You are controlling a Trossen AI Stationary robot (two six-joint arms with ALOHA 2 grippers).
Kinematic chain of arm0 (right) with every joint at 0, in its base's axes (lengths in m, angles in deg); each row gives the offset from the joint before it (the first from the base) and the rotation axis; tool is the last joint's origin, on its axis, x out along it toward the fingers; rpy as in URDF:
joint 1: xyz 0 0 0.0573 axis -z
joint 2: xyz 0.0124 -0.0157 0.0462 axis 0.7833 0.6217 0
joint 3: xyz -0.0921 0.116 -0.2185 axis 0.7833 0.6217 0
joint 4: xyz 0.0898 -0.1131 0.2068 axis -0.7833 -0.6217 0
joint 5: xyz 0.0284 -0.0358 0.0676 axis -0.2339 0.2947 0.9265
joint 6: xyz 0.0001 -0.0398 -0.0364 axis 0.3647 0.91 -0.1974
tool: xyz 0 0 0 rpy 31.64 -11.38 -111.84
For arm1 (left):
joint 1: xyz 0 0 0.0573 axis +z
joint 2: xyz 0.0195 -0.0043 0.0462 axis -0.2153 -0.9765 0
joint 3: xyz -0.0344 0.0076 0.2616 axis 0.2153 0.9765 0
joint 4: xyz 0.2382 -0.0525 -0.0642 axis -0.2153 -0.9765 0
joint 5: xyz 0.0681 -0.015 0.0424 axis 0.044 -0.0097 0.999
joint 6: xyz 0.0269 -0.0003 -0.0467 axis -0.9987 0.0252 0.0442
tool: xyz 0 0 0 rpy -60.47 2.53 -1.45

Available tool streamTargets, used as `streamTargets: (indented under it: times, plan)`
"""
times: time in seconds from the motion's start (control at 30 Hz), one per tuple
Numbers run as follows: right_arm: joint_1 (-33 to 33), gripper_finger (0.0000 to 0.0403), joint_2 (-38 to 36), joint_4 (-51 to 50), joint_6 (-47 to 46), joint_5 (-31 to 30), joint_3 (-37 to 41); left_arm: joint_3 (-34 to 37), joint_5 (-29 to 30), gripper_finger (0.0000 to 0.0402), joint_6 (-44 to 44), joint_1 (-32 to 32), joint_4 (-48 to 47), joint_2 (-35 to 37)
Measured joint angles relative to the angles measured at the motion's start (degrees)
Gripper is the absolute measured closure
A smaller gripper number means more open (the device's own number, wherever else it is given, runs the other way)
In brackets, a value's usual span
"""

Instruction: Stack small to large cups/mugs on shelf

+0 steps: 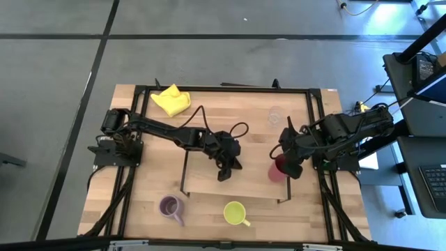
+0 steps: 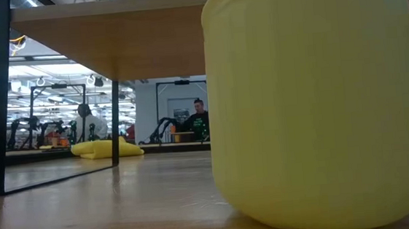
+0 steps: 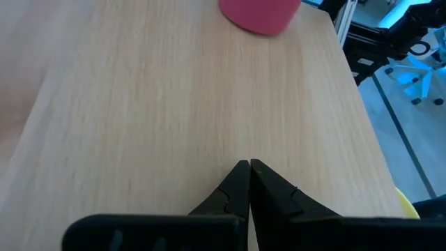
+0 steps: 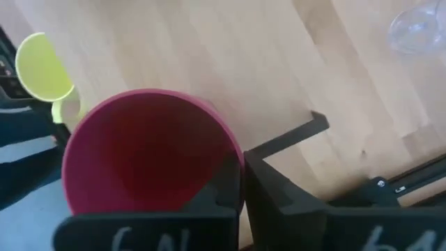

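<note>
Four vessels are on show, one of each kind, along with one shelf and one cloth. Nearest the table's front edge, at about 6 o'clock from the table's middle, stands the yellow-green mug (image 1: pixel 235 212), upright, mouth up, its handle pointing toward 4 o'clock; up close its wall looks smooth, matte and rounded at the base. Just beside it at 7 o'clock the purple mug (image 1: pixel 169 206) also stands upright, handle toward 5 o'clock.

Next back, the shelf (image 1: pixel 209 180) is a low rectangular light-wood board with fine straight grain and thin black metal frames at both short ends; its long axis runs 9 to 3 o'clock across the table. The left gripper (image 1: pixel 224 171) hovers over its middle with both dark fingers pressed together, empty. At the shelf's 3 o'clock end the red cup (image 1: pixel 279 169) stands upright, a handleless tapered cylinder with a round open mouth. The right gripper (image 1: pixel 293 169) has its fingers closed over the cup's rim (image 4: pixel 233 171), one finger inside the wall and one outside.

Farther back, at 1 o'clock, the clear glass (image 1: pixel 276 115) stands on the tabletop (image 1: pixel 139 181), well apart from the shelf. At 11 o'clock lies the crumpled yellow cloth (image 1: pixel 171 100).
</note>
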Motion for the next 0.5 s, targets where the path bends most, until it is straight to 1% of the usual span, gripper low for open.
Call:
streamTargets:
  times: [0.3, 0.4, 0.5]
  plan:
    - [0.0, 0.0391, 0.0, 0.0, 2.2, -0.8, 0.0, 0.0, 0.2, 0.0396, 0.2, 0.1, 0.0, 0.0]
    - [0.0, 0.0391, 0.0, -0.1, 2.0, -2.5, 0.0, 0.0, 0.2, 0.0396, 0.3, 0.1, 0.0, 0.0]
    - [0.0, 0.0390, 0.1, -0.4, 2.2, -2.7, -1.0, 0.0, 0.2, 0.0396, 0.3, 0.1, 0.0, 0.0]
